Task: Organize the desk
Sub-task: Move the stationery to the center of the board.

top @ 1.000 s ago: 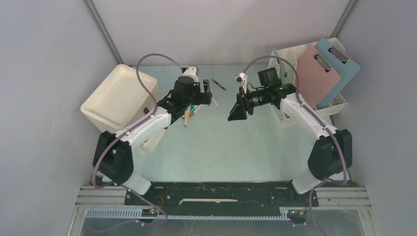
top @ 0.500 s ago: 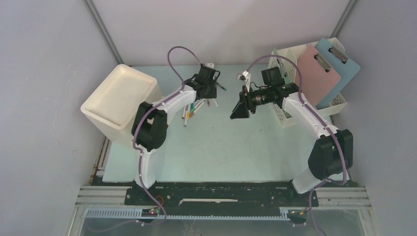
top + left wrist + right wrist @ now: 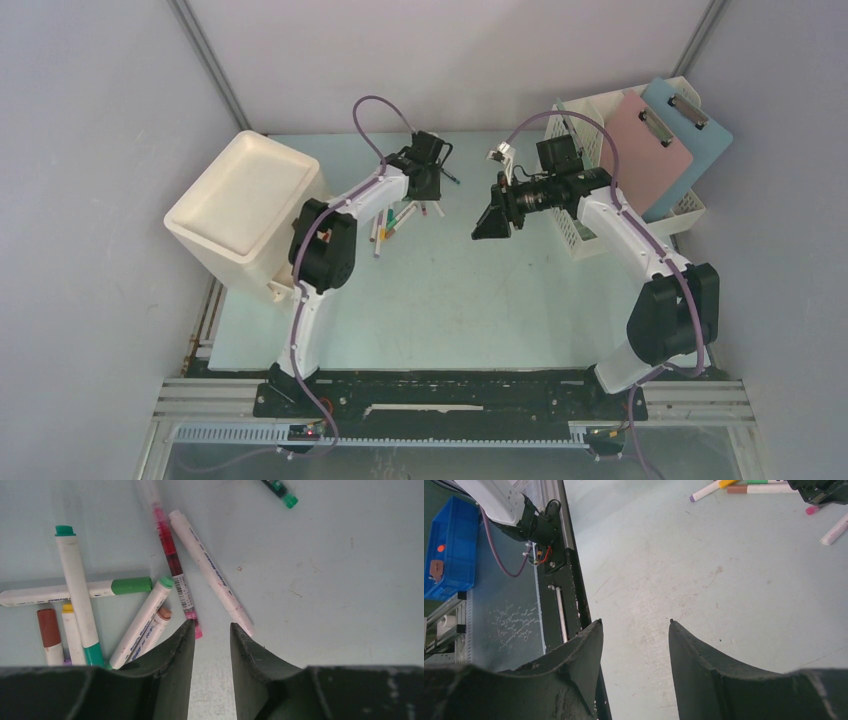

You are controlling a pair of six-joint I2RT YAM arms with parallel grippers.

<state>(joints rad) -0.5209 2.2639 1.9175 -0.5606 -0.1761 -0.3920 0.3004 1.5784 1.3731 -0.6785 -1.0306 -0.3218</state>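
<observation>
Your left pincer [image 3: 212,625] is hanging over the far part of the desk [image 3: 325,580] with its jaws standing partly apart. Only bare tabletop and the pink end of a red pen are showing in the gap between them, so it is gripping nothing. In the left wrist view, one fingertip is sitting right at the lower end of that red pen [image 3: 172,562], though you cannot tell whether it is touching. The other is sitting just beside the end of a white marker [image 3: 210,572] that is lying alongside that pen.

More markers are lying in a loose heap to one side. One with a green cap [image 3: 131,585] is lying crosswise, another with green ends [image 3: 72,570] is crossing over it, and a brown-capped one [image 3: 48,630] is resting near the edge of the view. A dark pen with a green end [image 3: 280,491] is lying well apart from the heap.

Your right pincer [image 3: 635,622] is hovering above the desk with its jaws wider apart and nothing between them. It is pointing left across the desk.

From above, the pale mint desk [image 3: 460,290] is filling the space between the grey panels. A white bin [image 3: 245,205] is standing at its left side. A white perforated rack [image 3: 688,208] at the right is holding a pink clipboard [image 3: 648,150] and a blue one [image 3: 700,140].
</observation>
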